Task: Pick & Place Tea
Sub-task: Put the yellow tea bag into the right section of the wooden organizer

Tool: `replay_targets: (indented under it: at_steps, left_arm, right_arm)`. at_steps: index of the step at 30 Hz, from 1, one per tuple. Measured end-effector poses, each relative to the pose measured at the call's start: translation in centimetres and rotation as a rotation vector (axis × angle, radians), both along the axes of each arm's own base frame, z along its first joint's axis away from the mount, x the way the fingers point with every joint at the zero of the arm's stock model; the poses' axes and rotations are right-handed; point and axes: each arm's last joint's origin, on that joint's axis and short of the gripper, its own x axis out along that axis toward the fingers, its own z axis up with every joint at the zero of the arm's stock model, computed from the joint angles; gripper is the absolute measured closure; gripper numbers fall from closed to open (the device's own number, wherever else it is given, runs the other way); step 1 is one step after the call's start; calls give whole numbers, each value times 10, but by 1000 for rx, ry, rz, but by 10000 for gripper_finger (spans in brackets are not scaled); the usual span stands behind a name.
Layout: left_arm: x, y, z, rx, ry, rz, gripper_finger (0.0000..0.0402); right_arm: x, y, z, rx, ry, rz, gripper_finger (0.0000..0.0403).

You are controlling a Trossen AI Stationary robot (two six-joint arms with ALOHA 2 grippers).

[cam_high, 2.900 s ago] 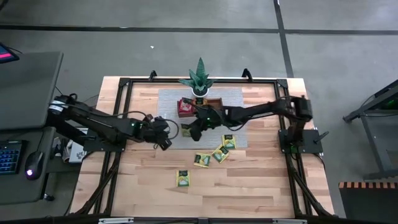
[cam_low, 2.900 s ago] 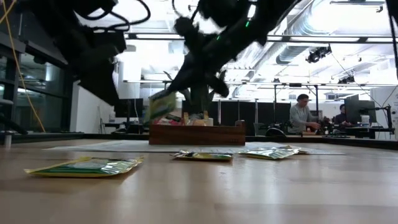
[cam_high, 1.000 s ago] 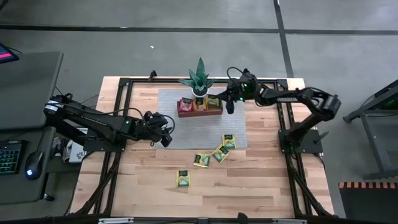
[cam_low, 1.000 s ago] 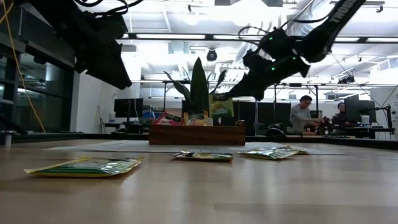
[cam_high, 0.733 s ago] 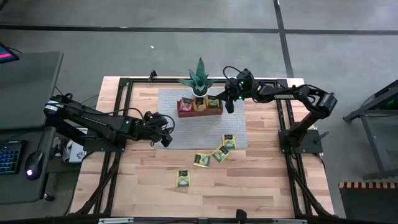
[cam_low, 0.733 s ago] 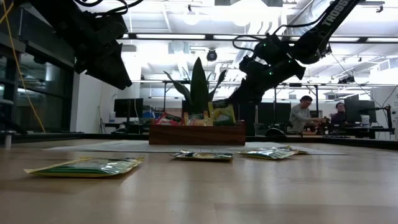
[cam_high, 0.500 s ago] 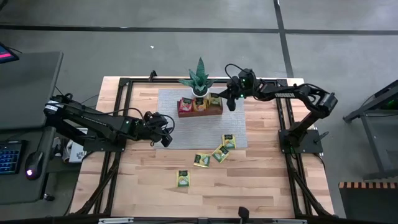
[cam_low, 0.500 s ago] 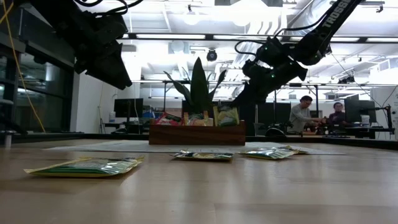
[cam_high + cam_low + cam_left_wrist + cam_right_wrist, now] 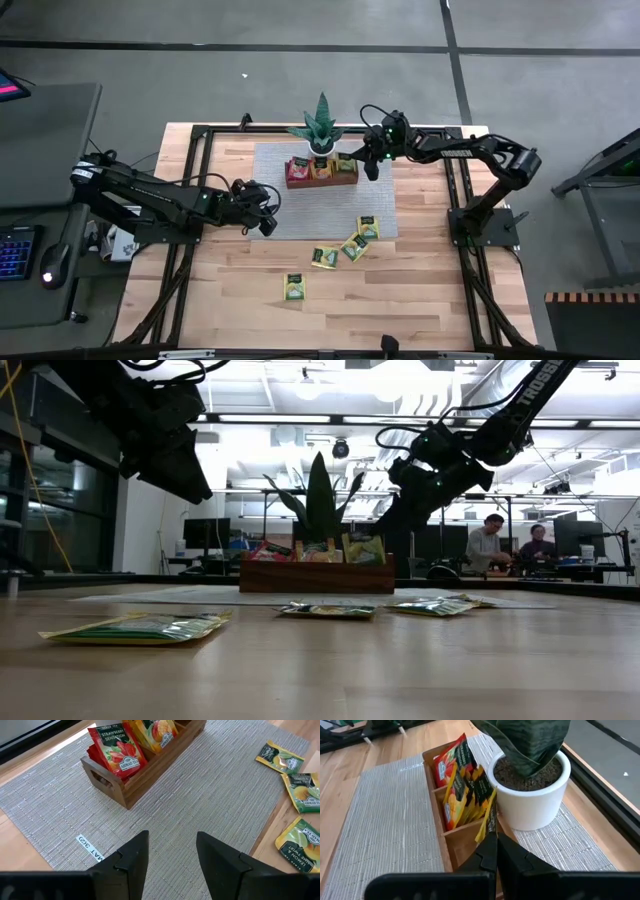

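The right gripper [image 9: 372, 166] hung over the right end of the wooden tray [image 9: 322, 180], just beside the white pot of the plant [image 9: 532, 795], with its fingers [image 9: 487, 851] pressed together on the edge of a yellow-green tea packet [image 9: 488, 819]. That packet stood nearly upright in the end compartment nearest the pot, with no other packets in it, and the pincer sat right at the packet's outer edge and touched it. Orange packets [image 9: 456, 795] filled the middle compartment and red ones [image 9: 116, 753] the far one. The left gripper [image 9: 268, 218] hovered above the grey woven mat [image 9: 200, 795], well apart from the tray, its jaws parted and holding nothing. Four more yellow-green packets lay flat and loose: three [image 9: 352, 245] clustered at the mat's near right corner and one [image 9: 293, 287] alone on the bare wooden table [image 9: 420, 300].
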Motion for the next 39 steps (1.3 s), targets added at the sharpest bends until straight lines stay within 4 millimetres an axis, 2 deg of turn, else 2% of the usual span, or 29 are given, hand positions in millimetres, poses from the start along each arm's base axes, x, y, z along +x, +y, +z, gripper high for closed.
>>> replay_targets:
  at_steps: [18, 21, 31, 35, 39]
  left_arm:
    - [0, 0, 0, 3, 3, -3, 238]
    - [0, 0, 0, 7, 6, -8, 238]
    - [0, 0, -1, 1, 13, -15, 238]
    - [0, -1, -1, -6, 29, -47, 238]
    - [0, -1, -1, -10, 32, -53, 238]
  right_arm:
    - [6, 7, 1, 27, -9, -3, 396]
    - [6, 7, 1, 25, -4, -16, 368]
    - [5, 6, 5, 36, -8, -78, 241]
    - [0, 10, 20, 50, -36, -94, 215]
    - [-12, 19, 38, 86, -27, -107, 211]
